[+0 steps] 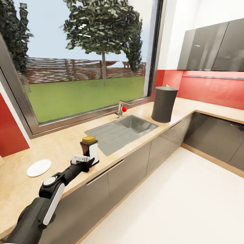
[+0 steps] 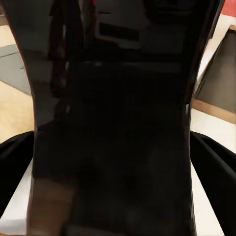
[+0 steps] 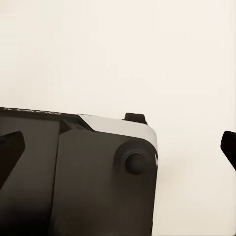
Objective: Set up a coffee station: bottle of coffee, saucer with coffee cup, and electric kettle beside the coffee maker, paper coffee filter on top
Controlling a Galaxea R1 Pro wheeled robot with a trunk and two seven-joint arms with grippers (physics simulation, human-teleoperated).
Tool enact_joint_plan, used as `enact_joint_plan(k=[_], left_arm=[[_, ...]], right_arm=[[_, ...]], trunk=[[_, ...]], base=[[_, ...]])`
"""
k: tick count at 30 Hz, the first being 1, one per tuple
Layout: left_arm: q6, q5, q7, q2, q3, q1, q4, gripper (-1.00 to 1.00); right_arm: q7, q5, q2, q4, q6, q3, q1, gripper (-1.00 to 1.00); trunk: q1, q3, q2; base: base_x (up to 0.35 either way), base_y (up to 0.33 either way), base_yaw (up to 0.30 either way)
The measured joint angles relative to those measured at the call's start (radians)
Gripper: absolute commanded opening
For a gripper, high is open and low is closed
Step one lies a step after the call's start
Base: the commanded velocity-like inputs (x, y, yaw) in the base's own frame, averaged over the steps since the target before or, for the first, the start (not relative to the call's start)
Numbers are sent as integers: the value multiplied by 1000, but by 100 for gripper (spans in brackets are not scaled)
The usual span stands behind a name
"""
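- The left gripper (image 1: 89,150) is closed on the bottle (image 1: 88,144), fingers clamped on either side of its dark body, yellow cap on top.
- In the left wrist view the bottle (image 2: 113,128) sits right against the lens, with a black finger (image 2: 14,167) showing at each side of it.
- The bottle is held above the counter (image 1: 61,149), near the front edge, between the saucer (image 1: 39,167) and the sink (image 1: 122,130).
- The saucer lies flat towards the counter's left end, well apart from the sink.
- A tall dark grey cylinder (image 1: 164,103) stands on the counter beyond the sink, near the corner where the counter turns; I cannot tell from here whether it is the coffee maker.
- The right gripper's fingers show only as dark tips (image 3: 10,147) at the frame's sides in the right wrist view, wide apart with nothing between them, above pale floor and part of the robot's own body.
- Handling, as a judgement: the bottle looks rigid, smooth and glossy, so probably slippery; being small and squat it should be light and stable once set down.
- The body grip at mid-height seems the right hold; the cap is narrower and offers less to grip.
- Set down upright and gently, since it may be glass.
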Motion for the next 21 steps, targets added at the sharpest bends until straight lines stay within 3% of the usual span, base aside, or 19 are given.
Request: enact_joint_plan(k=[8,16,21], left_arm=[[-43,-58,23,-1,-1,54,2,-100],[-47,-73,26,-2,-3,84,3,-100],[-90,-76,27,-1,-3,92,2,-100]], right_arm=[[0,0,0,0,0,0,0,100],[-1,0,0,1,0,1,0,100],[0,1,1,1,1,2,0,100]], trunk=[[0,0,0],[0,0,0],[0,0,0]], base=[[242,-192,0],[229,-199,0],[186,-231,0]])
